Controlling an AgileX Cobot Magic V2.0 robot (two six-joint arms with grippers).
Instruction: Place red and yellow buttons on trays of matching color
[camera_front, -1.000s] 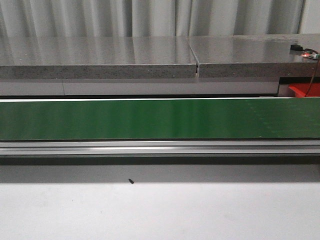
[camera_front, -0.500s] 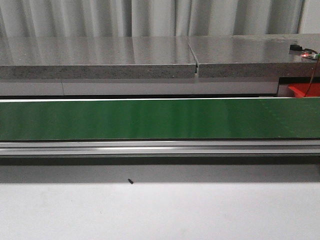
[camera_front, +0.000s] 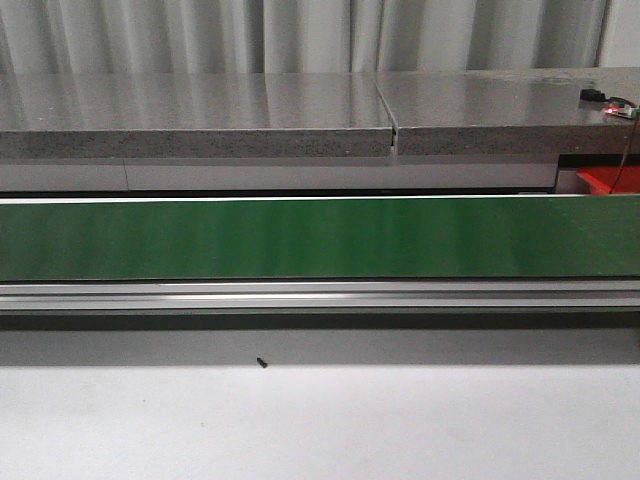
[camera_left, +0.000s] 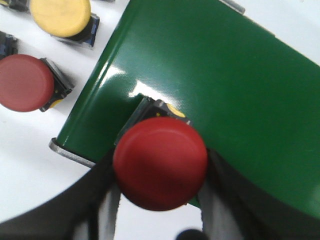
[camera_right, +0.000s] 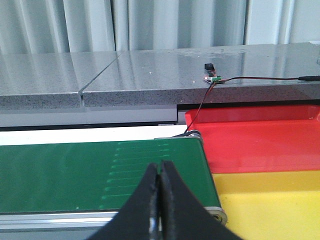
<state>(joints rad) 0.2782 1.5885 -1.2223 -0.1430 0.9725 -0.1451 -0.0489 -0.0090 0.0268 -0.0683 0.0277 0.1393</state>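
Still bare green belt (camera_front: 320, 238) out front; nothing shifted.

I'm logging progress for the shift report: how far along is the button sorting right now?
Nothing looks sorted yet: what shows of the red tray and yellow tray holds no buttons. In hand: the left gripper grips a round red push button at the end of the green conveyor belt. Left: another red button and a yellow button wait beside the belt. The right gripper is shut, holding nothing.
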